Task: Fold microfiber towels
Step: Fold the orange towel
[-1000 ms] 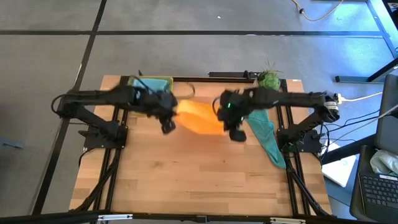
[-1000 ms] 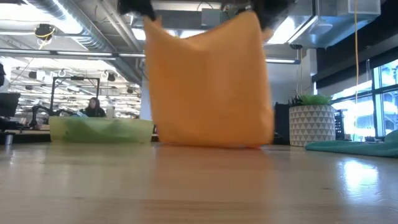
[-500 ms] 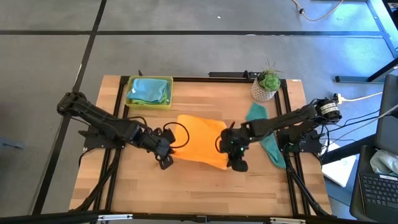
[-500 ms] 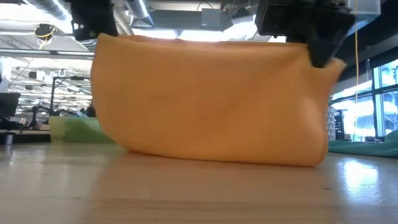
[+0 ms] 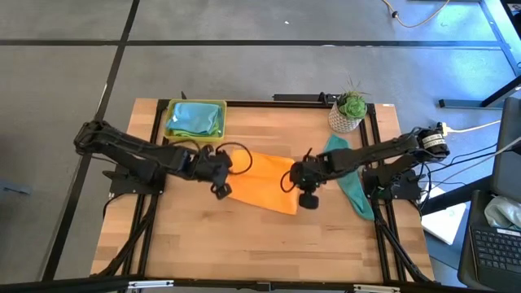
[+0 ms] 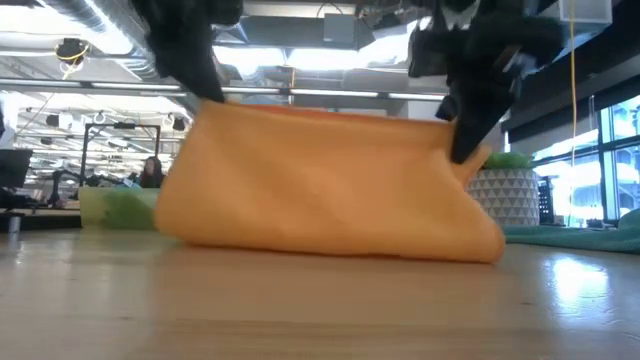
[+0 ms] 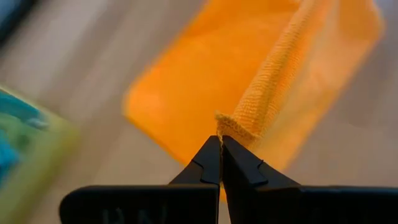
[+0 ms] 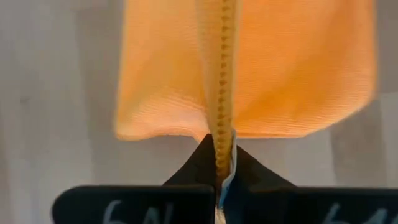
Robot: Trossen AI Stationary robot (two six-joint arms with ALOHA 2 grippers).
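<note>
Holding the orange towel (image 5: 262, 185) between both arms, you have it stretched over mid-table, its long axis running left to right. The lower part drapes onto the table (image 5: 244, 244) while the upper edge hangs lifted; the low view shows that edge taut and the body sagging to the wood.

The tray (image 5: 195, 120), your landmark, sits at the far left corner with a blue towel (image 5: 194, 119) in it. The orange towel lies nearer you and to the right of the tray. A teal towel (image 5: 346, 175) lies further right again, beside the plant pot (image 5: 348, 110).

The left gripper (image 5: 220, 168) is pinched tight on the towel's left top corner, the nearer of the two to the tray. The right gripper (image 5: 307, 181) is pinched tight on the right top corner, fabric edge clamped between the fingers.

Judgement: the fold turns on carrying the held edge across the short axis, both arms moving evenly, or the hem will skew.
</note>
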